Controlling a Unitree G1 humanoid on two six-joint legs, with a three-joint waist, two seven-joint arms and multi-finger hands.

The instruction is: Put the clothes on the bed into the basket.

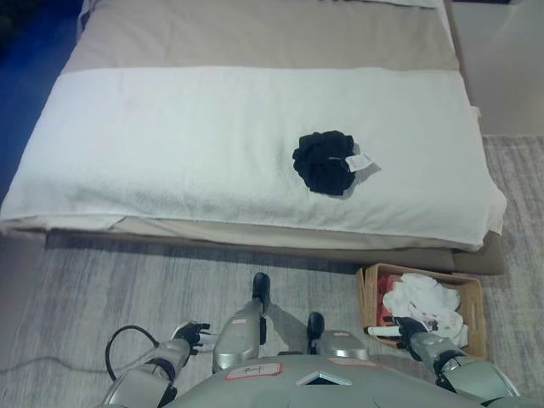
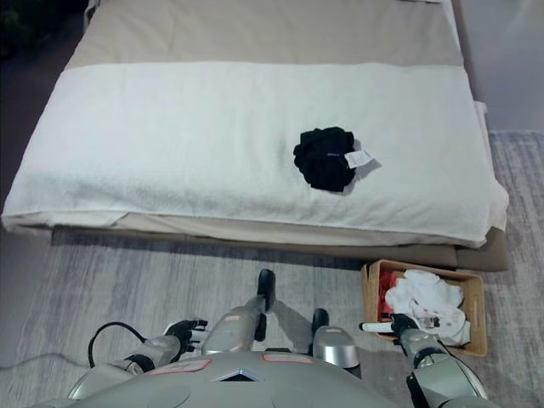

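A crumpled black garment with a white tag lies on the bed, right of its middle, on the white blanket. A wooden basket stands on the floor at the lower right, below the bed's front edge, and holds white and red clothes. My right hand hangs low by the basket's near left corner, fingers relaxed and empty. My left hand hangs low at the lower left above the floor, fingers loosely spread and empty. Both hands are far from the black garment.
The bed has a tan cover at its far end and fills most of the view. A grey rug covers the floor in front of it. A pale wall or floor strip lies right of the bed.
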